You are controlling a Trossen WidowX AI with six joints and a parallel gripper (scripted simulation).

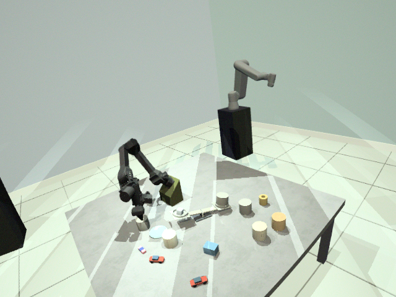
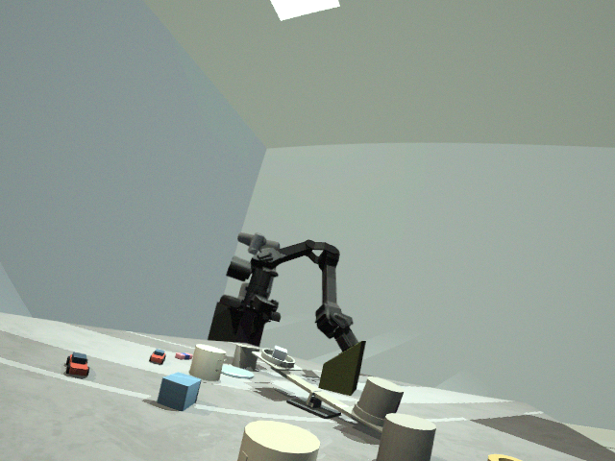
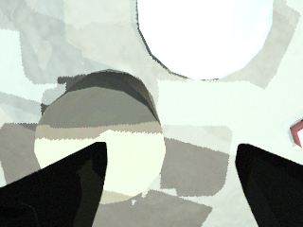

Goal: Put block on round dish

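Observation:
The small white block (image 1: 180, 211) (image 2: 280, 352) sits uncovered in the pan at the left end of the balance (image 1: 204, 211) (image 2: 307, 388). A grey cup (image 1: 221, 199) (image 2: 378, 399) stands on the other end, which is tipped down. The second grey cup (image 1: 143, 223) (image 2: 244, 355) stands upright on the table, just left of the pale blue round dish (image 1: 157, 231) (image 2: 237, 371) (image 3: 204, 19). My gripper (image 1: 138, 215) (image 3: 172, 153) is open and empty, right above that cup, with the cup partly under one finger in the wrist view.
A cream cylinder (image 1: 169, 237) (image 2: 208, 362) stands beside the dish. An olive wedge (image 1: 171, 190) sits behind the balance. A blue cube (image 1: 210, 247), toy cars (image 1: 156, 258) and several cylinders (image 1: 259, 231) lie on the table. A second arm on a black pedestal (image 1: 234, 130) stands at the back.

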